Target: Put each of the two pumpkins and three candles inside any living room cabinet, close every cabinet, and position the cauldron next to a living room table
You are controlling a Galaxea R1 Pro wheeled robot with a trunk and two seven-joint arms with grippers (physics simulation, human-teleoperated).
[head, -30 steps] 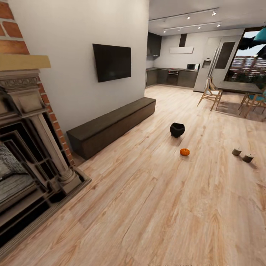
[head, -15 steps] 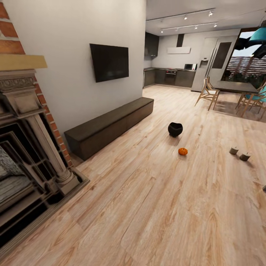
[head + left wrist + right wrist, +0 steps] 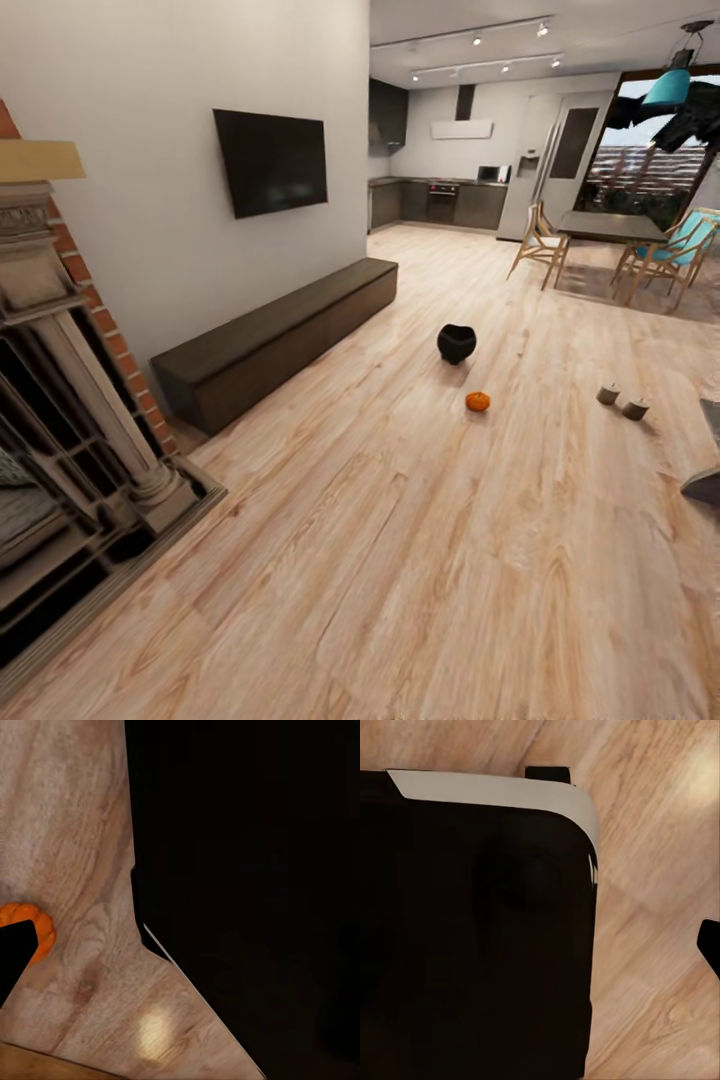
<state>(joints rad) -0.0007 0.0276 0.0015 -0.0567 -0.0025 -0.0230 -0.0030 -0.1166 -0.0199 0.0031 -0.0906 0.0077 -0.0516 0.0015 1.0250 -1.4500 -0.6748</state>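
Note:
In the head view the long dark-brown cabinet (image 3: 270, 345) runs along the left wall with its fronts shut. On the floor to its right sits the black cauldron (image 3: 456, 342), and a small orange pumpkin (image 3: 478, 401) lies just in front of it. Two stubby candles (image 3: 608, 394) (image 3: 635, 408) stand side by side further right. In the left wrist view an orange pumpkin (image 3: 34, 924) lies on the floorboards, partly covered by a black fingertip (image 3: 11, 960). A dark fingertip (image 3: 711, 945) pokes in at the edge of the right wrist view.
A brick-and-stone fireplace (image 3: 60, 420) fills the near left. A TV (image 3: 270, 160) hangs above the cabinet. A dining table (image 3: 610, 228) with chairs (image 3: 540, 240) stands at the back right, and a kitchen lies behind. A grey object (image 3: 705, 485) enters at the right edge. The robot's black body (image 3: 472, 945) crowds both wrist views.
The camera has turned right, so the whole picture has slid left. A grey object has come in at the right edge. The cauldron, pumpkin and candles lie where they were.

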